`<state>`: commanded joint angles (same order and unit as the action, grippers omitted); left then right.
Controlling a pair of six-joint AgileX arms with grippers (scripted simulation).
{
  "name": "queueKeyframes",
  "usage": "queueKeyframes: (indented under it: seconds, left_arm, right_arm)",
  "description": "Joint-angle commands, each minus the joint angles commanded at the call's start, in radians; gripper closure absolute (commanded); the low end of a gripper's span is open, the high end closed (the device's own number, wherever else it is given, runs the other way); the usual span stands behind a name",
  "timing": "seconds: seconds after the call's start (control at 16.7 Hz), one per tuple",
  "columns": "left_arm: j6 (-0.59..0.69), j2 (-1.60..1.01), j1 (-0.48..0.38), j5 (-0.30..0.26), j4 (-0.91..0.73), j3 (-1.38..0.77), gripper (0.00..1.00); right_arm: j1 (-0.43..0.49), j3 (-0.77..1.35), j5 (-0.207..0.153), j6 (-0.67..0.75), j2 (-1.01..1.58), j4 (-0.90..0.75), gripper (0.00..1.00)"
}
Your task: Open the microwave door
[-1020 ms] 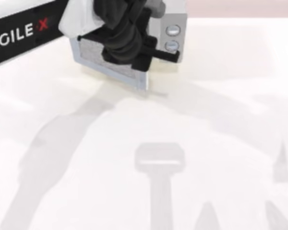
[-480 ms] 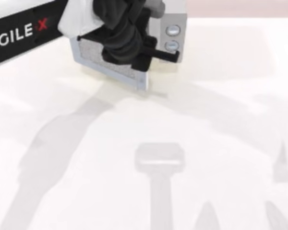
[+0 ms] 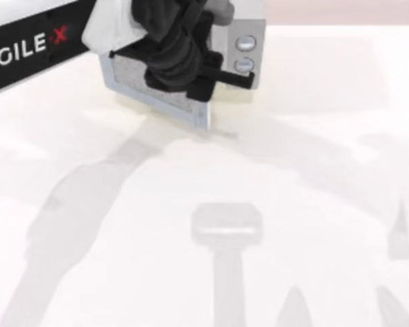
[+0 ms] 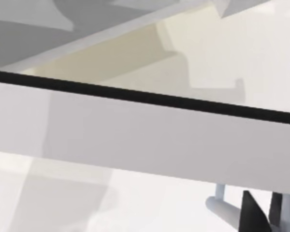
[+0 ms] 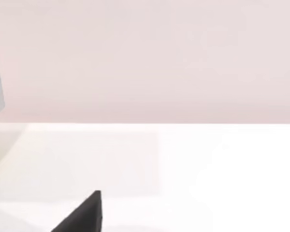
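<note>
The table (image 3: 191,204) was a plain white surface, crossed by pale grey shadows of the arms, and behind its far edge a pinkish-white wall (image 5: 183,58) closed off the room.

From the top view's left, the left arm (image 3: 27,48), a black link lettered in white and red, reached in along the far edge toward the single microwave (image 3: 249,34), which sat at the back of the table, a little left of centre. Its dark wrist hung over the oven's front, and the left gripper (image 3: 221,76) sat at the free edge of the microwave door (image 3: 160,95), with one black finger (image 3: 240,80) poking out just below the knob panel. Whether the claw was clamped on the door's edge or merely against it could not be told from above. The door stood swung partly out from the body, its mesh window facing the near-left. In the left wrist view the door's pale edge (image 4: 145,140) filled the middle as a broad band with a dark line along it.

There were two round knobs (image 3: 245,43), one above the other, on the narrow panel at the oven's right.

The right arm was parked off the table's right; its wrist view showed one dark fingertip (image 5: 84,215), not enough to judge the claw.
</note>
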<state>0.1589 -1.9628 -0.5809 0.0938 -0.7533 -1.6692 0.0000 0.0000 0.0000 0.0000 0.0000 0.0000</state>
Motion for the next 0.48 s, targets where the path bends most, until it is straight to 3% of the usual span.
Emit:
queueKeyframes:
  seconds: [0.48]
  left_arm:
    - [0.001, 0.001, -0.005, -0.008, 0.001, 0.003, 1.00]
  right_arm:
    - [0.000, 0.000, 0.000, 0.000, 0.000, 0.000, 0.00]
